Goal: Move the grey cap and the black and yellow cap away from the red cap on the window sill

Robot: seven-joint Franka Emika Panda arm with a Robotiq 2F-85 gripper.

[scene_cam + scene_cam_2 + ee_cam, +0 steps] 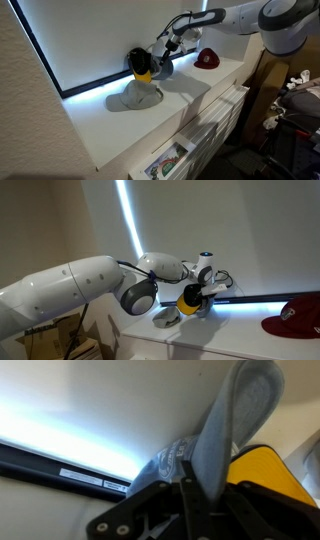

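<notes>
My gripper (160, 56) is shut on the brim of the grey cap (240, 410), a bluish-grey cloth cap that hangs from the jaws (190, 488) just above the window sill (190, 95). The grey cap also shows in an exterior view (165, 69). The black and yellow cap (142, 65) is right beside it, touching or nearly so; its yellow brim shows in the wrist view (268, 472) and in an exterior view (188, 305). The red cap (207, 59) lies further along the sill, apart from both, and also shows in an exterior view (300, 316).
A pale grey-beige cap (135, 97) lies on the sill under the black and yellow cap, also seen in an exterior view (167, 320). The bright window with its dark frame (50, 70) runs behind the sill. A white radiator (215, 120) and clutter stand below.
</notes>
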